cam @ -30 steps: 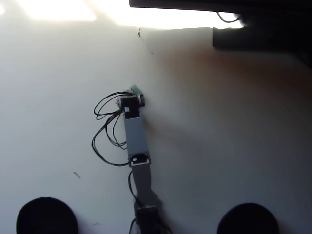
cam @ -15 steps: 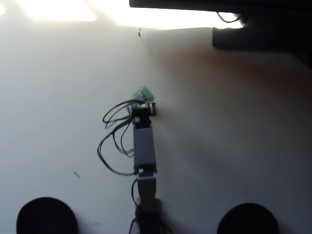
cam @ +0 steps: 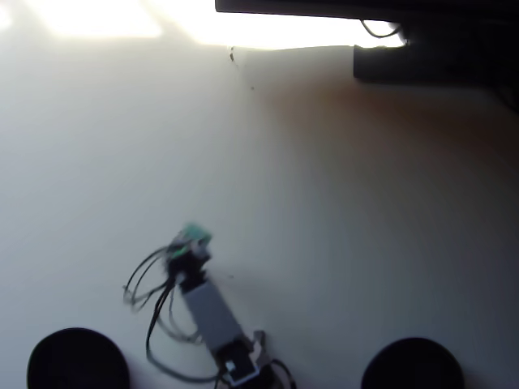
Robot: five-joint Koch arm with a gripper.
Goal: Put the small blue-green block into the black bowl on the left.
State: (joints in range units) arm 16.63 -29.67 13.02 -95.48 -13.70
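Pale tabletop (cam: 340, 243), seen from overhead: the arm reached toward the lower-left bowl with a teal patch at its tip.

The small blue-green block (cam: 195, 236) showed at the gripper (cam: 188, 247), apparently carried, though blur hid whether the fingers pinched it. The black bowl (cam: 77, 359) sat well apart, lower left; its twin (cam: 412, 364) lower right. Good practice: centre the block above the bowl's opening before releasing.

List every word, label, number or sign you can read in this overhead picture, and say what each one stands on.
None: no text can be read anywhere.
The arm is motion-blurred; any marking on it is unreadable.
Both black bowls, the table and the teal block at the gripper show no lettering.
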